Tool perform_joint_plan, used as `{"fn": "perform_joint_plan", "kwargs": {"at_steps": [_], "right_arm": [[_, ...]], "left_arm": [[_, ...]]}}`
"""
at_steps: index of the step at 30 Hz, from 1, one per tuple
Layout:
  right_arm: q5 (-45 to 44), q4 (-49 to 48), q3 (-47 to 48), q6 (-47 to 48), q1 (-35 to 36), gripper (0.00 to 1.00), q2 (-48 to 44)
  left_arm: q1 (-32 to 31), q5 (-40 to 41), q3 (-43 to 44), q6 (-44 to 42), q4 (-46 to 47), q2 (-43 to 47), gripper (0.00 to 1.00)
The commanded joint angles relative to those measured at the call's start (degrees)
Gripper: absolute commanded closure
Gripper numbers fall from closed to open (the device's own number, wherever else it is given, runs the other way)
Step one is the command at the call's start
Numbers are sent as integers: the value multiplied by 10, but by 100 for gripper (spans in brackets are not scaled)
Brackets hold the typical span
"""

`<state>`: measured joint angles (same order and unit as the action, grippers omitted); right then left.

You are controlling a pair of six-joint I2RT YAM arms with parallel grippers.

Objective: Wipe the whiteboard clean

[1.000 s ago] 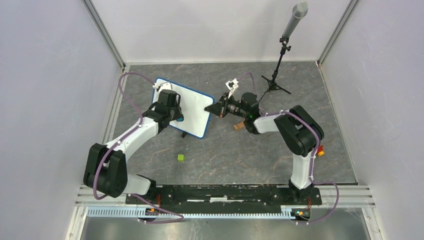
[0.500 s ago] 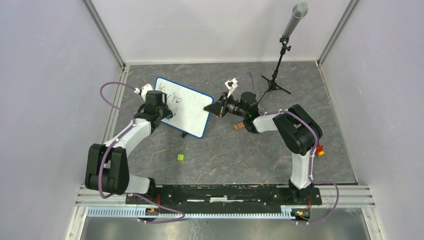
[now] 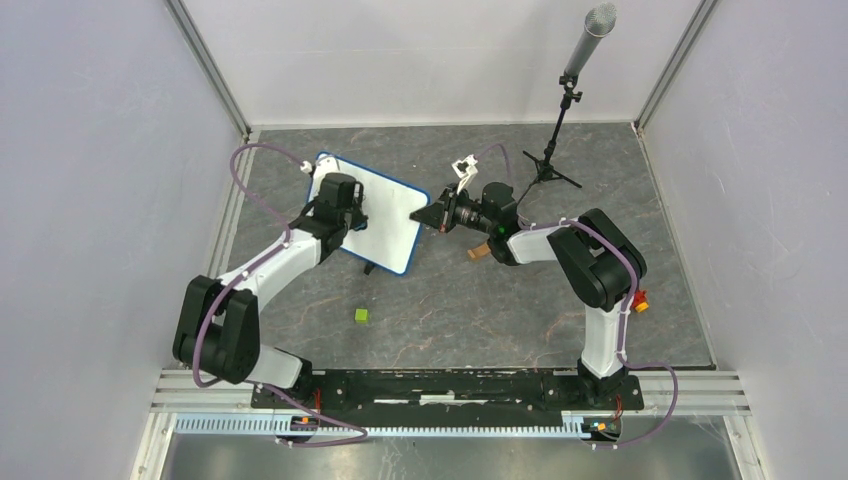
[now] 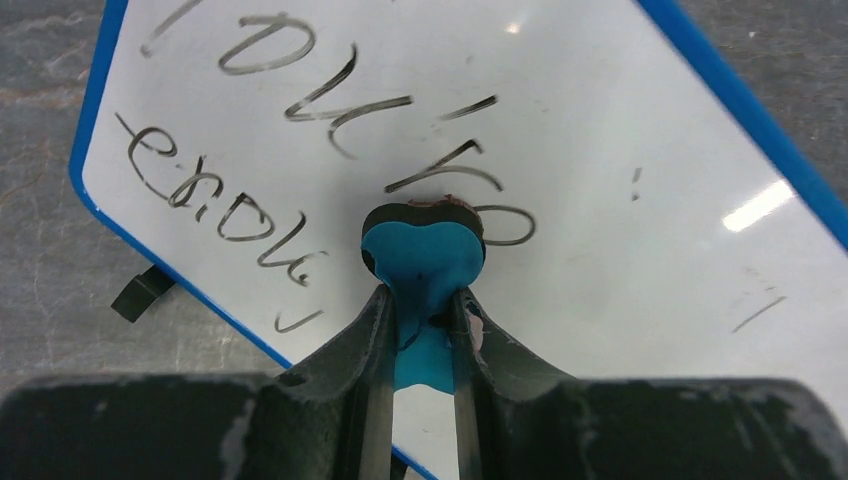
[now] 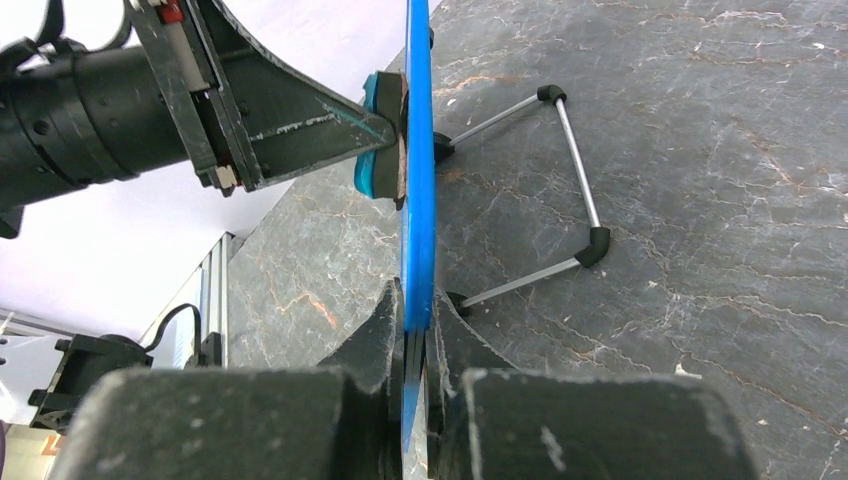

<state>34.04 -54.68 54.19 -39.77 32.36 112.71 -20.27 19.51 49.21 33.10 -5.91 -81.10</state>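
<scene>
The left gripper (image 4: 424, 305) is pinching a blue eraser (image 4: 422, 255) against the whiteboard (image 4: 620, 180) mid-frame, over illegible black scrawl (image 4: 300, 90); the right gripper (image 5: 414, 320) is clamping the board's blue edge.

Probably a robotics lab test cell: plain white panel walls (image 3: 100, 150) in aluminium framing (image 3: 205, 65) enclose a grey marbled table (image 3: 450, 300), with robot arms (image 3: 600, 270) bolted to a mounting rail (image 3: 450, 385) and a microphone (image 3: 598, 22) on a tripod (image 3: 548, 170).

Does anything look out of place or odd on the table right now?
Nothing damaged or spilled. A small green cube lies alone on the table, in front of the whiteboard, which leans on its wire stand.
</scene>
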Motion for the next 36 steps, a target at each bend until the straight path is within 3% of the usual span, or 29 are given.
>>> {"fn": "perform_joint_plan", "kwargs": {"at_steps": [1,9,19,25,31,36], "right_arm": [[23,12,12,63,12,100,0],[23,15,15,63,12,100,2],[23,14,15,64,13,100,1],[23,12,15,62,15,100,1],[25,12,18,62,16,100,3],[27,11,21,62,18,100,5]], "left_arm": [[-21,-32,76,-10,66,-40,92],[-11,-30,84,-1,71,-51,90],[80,-32,-64,59,85,-3,90],[120,-26,-99,76,100,8,90],[125,-86,-54,52,120,-10,91],[100,-75,1,28,117,-3,89]]}}
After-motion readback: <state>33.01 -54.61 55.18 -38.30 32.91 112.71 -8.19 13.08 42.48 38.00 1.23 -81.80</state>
